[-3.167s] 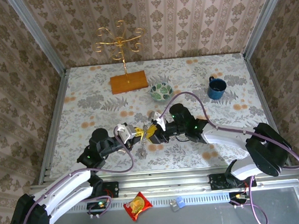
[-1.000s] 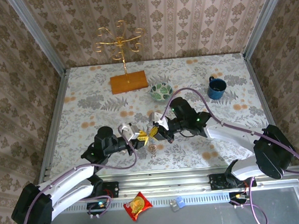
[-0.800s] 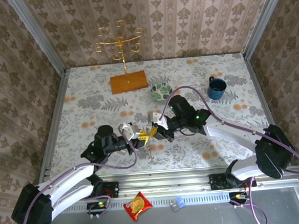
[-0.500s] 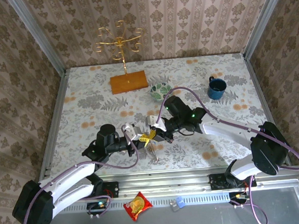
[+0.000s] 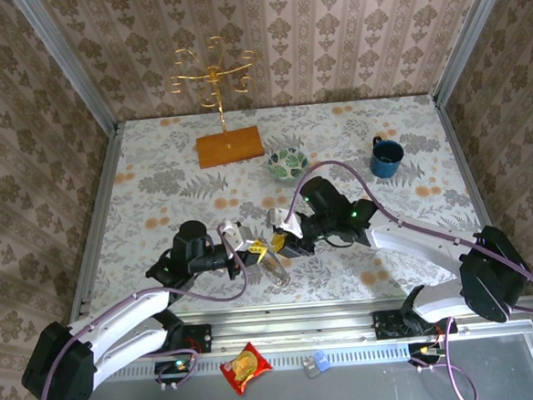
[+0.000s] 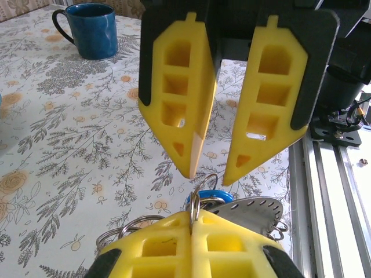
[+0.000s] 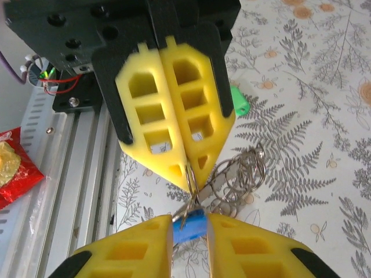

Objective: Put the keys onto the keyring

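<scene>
My left gripper point(image 6: 193, 215) is shut on a thin metal split ring of the keyring point(image 6: 200, 194), pinching it between its yellow fingertips. On that ring hangs the blue-headed key point(image 6: 210, 196), beside a perforated metal plate point(image 6: 255, 211) and several loose rings point(image 7: 240, 174). My right gripper point(image 6: 210, 174) faces the left one tip to tip, with its jaws parted. In the right wrist view the blue key head point(image 7: 190, 227) sits in the gap at my right gripper's point(image 7: 190, 219) tips. The green-headed key point(image 7: 237, 103) lies on the table beyond. From above, both grippers point(image 5: 268, 247) meet over the near table, the bunch point(image 5: 276, 271) dangling.
A patterned bowl point(image 5: 287, 164) and a blue mug point(image 5: 385, 158) stand further back. A gold jewellery stand on a wooden base point(image 5: 230, 147) is at the far left-centre. The metal rail point(image 5: 285, 331) runs along the near edge, with a red snack packet point(image 5: 245, 367) below it.
My right gripper's jaws have drawn closer together than they were a second ago. The left gripper has closed fully on the ring. Both arms have shifted only slightly.
</scene>
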